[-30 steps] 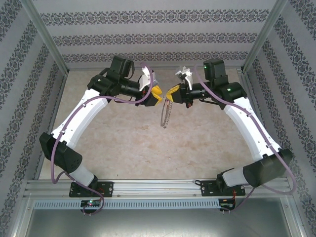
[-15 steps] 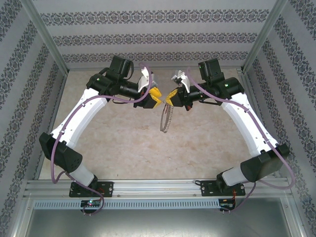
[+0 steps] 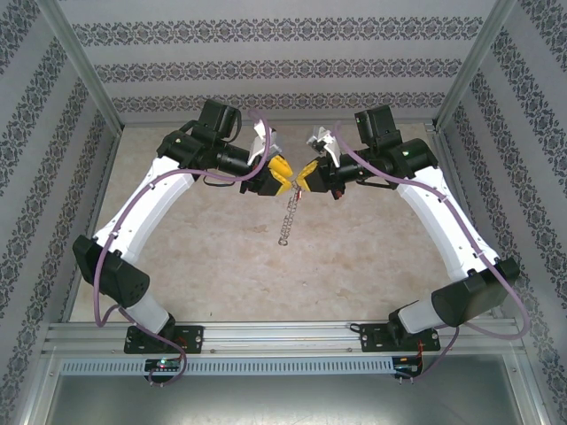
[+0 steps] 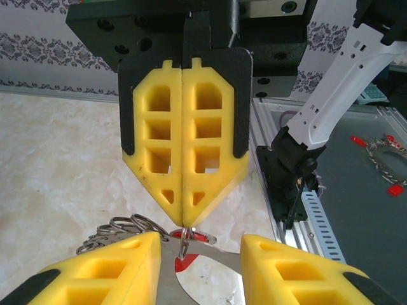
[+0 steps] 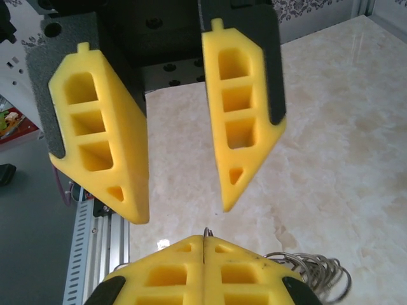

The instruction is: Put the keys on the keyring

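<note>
Yellow-padded left claw (image 3: 287, 177) had closed the gap to the right claw (image 3: 302, 180) within the last second. The tips now stood almost touching above the far middle of the marble-patterned desk (image 3: 221, 257). The large thin silvery wire keyring (image 3: 286, 217), previously seen as an open oval, had turned edge-on and hung as a narrow strand. Its long axis ran from the claws down toward the near left. The right claw's jaws were together, clamped on the wire. The left claw's jaws stood apart, with nothing seen between them. The tiny red-headed key (image 4: 198, 237) showed just behind the pinched wire; its blade direction could not be told. Judgement: threading was at hand.
</note>
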You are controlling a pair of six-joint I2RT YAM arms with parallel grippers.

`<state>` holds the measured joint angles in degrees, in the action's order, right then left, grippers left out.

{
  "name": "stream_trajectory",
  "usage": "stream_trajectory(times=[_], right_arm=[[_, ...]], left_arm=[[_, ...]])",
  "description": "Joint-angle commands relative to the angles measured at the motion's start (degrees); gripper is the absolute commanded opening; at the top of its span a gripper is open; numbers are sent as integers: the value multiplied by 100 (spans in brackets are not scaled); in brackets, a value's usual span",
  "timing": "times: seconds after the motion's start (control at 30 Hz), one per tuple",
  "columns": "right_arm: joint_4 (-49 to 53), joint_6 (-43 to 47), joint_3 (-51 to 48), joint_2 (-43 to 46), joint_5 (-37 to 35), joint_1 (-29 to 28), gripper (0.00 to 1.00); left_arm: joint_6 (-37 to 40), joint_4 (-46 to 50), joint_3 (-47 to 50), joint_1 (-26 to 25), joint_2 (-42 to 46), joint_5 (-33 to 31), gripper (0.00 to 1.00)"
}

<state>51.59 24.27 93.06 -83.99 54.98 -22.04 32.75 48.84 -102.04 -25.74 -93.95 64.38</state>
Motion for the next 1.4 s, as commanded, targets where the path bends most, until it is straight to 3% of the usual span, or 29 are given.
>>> stream_trajectory(times=[0.0, 0.83, 1.03, 1.1, 1.13, 1.2, 1.37], right_arm=[[-186, 82, 200, 73, 295, -63, 0], [-469, -45, 155, 67, 304, -98, 0], [-485, -61, 143, 65, 298, -107, 0], [-487, -83, 127, 76, 240, -99, 0], [-573, -194, 71, 114, 190, -62, 16], [-815, -429, -112, 265, 209, 69, 30], [-1828, -1424, -966, 920, 366, 449, 31]], left_arm=[[16, 115, -174, 29, -114, 275, 37], [1, 74, -246, -145, -352, 457, 24], [-40, -21, -246, -160, -361, 509, 0], [-133, -155, -209, -160, -337, 480, 0], [-244, -331, -143, -160, -303, 447, 0], [-424, -637, 7, -164, -217, 371, 0], [-715, -1205, 298, -157, -34, 275, 0]])
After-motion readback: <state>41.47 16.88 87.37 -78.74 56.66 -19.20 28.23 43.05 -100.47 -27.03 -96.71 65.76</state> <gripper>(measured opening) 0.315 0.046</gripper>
